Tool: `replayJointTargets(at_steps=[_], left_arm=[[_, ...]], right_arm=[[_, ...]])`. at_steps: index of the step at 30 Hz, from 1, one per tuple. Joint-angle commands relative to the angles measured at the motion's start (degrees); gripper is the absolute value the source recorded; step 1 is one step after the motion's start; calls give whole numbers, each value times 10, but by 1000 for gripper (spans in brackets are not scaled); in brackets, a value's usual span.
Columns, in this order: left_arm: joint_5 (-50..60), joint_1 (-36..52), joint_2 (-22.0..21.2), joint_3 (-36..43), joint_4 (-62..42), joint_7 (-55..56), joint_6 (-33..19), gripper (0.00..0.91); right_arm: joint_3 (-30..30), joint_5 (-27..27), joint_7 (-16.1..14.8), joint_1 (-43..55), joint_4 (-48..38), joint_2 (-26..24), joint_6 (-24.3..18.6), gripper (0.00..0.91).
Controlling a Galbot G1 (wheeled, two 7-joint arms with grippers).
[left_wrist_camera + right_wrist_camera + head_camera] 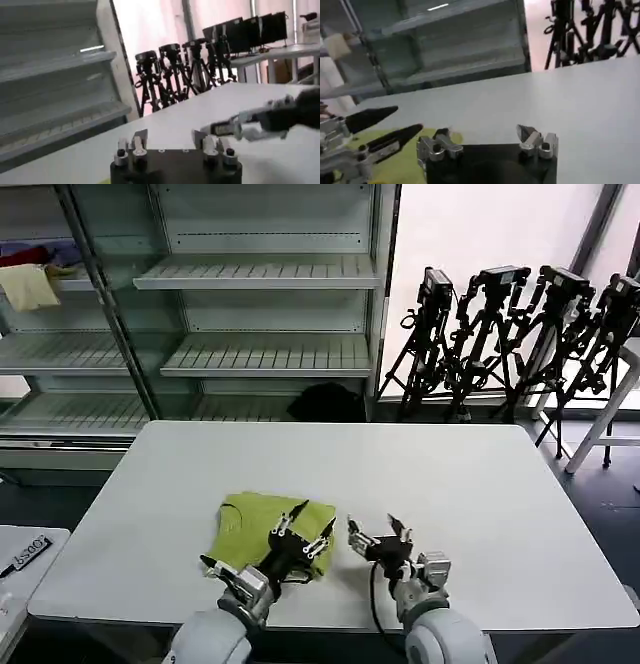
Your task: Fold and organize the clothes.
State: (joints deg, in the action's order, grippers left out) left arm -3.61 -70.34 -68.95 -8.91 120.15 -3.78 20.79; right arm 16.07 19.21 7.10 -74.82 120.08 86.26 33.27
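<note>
Clothes here means one lime T-shirt (262,526), lying bunched and partly folded on the white table (450,484), near the front edge and a bit left of centre. The left hand (300,536) sits right over the shirt's right edge with its fingers spread apart, nothing pinched between them as far as I can see; can't tell if the tips actually touch the fabric. In the left wrist view that same hand (170,142) shows its two short fingers well apart with bare tabletop between them. The right hand (378,534) is just beside it above bare table, off the shirt, fingers also spread and holding nothing; the right wrist view has it (485,137) wide open, with the shirt's yellow-green cloth (405,162) off to one side under the other arm's black fingertips (375,116). Going outward: the rest of the tabletop is plain white. Behind it stands a pale green shelving unit (260,314) with a cream garment (28,286) and some red and purple stuff up on a left shelf, a black lump (328,402) on the unit's bottom shelf, and a row of black tripods (510,334) against the bright window wall on the right.
</note>
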Motion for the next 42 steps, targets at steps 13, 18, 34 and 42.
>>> replayJointTargets(at_steps=[13,18,34,42], left_arm=[[-88,-38,1,-136,85,17,10,907],[-88,-35,0,-136,84,17,11,907],[-86,-38,-3,-141,71,16,8,907],[-86,-38,-4,-141,63,16,8,907]], right_arm=[[-90,118,88,10,-51,18,4,333],[-79,128,96,10,-54,12,3,333],[-35,131,90,31,-26,0,3,0],[22,148,84,45,-23,-26,4,0]])
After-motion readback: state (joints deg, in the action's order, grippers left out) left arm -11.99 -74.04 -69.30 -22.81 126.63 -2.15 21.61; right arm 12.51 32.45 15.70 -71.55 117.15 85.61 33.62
